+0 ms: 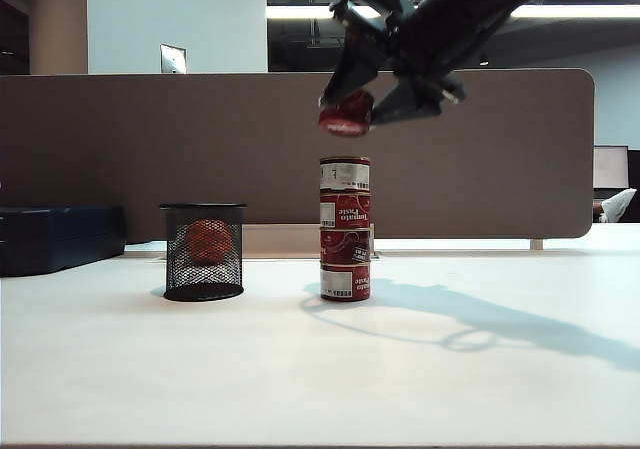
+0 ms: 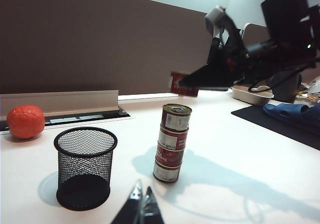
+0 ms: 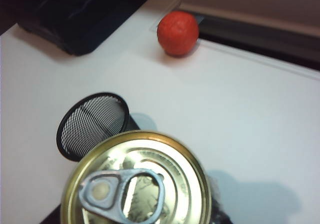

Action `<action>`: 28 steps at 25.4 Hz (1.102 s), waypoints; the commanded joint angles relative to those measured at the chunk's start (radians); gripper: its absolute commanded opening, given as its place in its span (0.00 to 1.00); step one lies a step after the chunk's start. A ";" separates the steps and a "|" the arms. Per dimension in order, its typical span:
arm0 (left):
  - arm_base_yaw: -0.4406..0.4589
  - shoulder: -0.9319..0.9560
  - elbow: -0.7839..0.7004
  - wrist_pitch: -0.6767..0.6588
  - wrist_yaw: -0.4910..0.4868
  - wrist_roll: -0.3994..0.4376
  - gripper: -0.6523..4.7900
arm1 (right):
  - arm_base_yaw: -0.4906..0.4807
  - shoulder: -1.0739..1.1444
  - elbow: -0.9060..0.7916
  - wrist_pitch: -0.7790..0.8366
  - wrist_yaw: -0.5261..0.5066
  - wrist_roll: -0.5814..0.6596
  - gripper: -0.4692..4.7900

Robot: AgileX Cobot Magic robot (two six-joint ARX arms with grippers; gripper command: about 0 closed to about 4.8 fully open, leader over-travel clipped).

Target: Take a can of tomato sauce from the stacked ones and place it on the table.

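1. Far left in the exterior view, a dark box (image 1: 60, 237) sits at the back of the tabletop (image 1: 300, 369); it plays no part here.
2. Next comes a black mesh cup (image 1: 203, 251), upright and empty; a red-orange ball (image 2: 25, 120) lies behind it near the partition (image 1: 150, 149), well apart from the cup, though the exterior view lines the two up.
3. The left hand (image 2: 141, 200) waits raised above the tabletop, its fingertips close together and holding nothing; it is far from the work.
4. At the middle stands the stack (image 1: 345, 229) of four red tins, upright and slightly uneven; its top tin shows a bare metal lid.
5. Directly above the stack, clear of it with open air between, hangs the can of tomato sauce (image 1: 346, 112); the right hand (image 1: 352, 99) grips it by the sides, jaws set to the can's width; the can is tilted, its axis leaning off vertical, and the pull-tab lid (image 3: 135, 181) faces the wrist camera.
6. The coming move turns on this: the can sits straight over the stack, so lowering it here would hit the tins; I judge it must travel sideways first, then be turned upright.
7. To the right of the stack the tabletop lies bare but for the arm's shadow; the cup blocks part of the left side, so the right looks the easier landing.
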 commanded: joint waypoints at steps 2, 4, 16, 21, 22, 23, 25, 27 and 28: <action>0.001 0.001 0.004 0.012 -0.003 0.004 0.11 | -0.027 -0.079 0.009 0.008 0.037 -0.026 0.56; 0.001 0.001 0.004 0.012 -0.002 0.004 0.11 | -0.056 -0.116 0.009 -0.030 0.058 -0.027 0.56; 0.001 0.001 0.004 0.013 -0.002 0.004 0.11 | -0.264 -0.245 0.006 -0.344 0.062 -0.030 0.56; 0.001 0.001 0.004 0.013 -0.002 0.004 0.11 | -0.273 -0.264 -0.092 -0.335 0.115 -0.062 0.57; 0.001 0.001 0.004 0.013 -0.002 0.004 0.11 | -0.273 -0.275 -0.145 -0.301 0.121 -0.061 0.57; 0.001 0.001 0.004 0.013 -0.002 0.004 0.11 | -0.273 -0.280 -0.173 -0.283 0.122 -0.058 0.57; 0.001 0.001 0.004 0.013 -0.002 0.003 0.11 | -0.273 -0.289 -0.234 -0.248 0.130 -0.057 0.57; 0.001 0.001 0.004 0.013 -0.002 0.003 0.11 | -0.273 -0.291 -0.288 -0.214 0.139 -0.056 0.57; 0.001 0.001 0.004 0.013 -0.002 0.003 0.11 | -0.273 -0.291 -0.345 -0.166 0.140 -0.051 0.57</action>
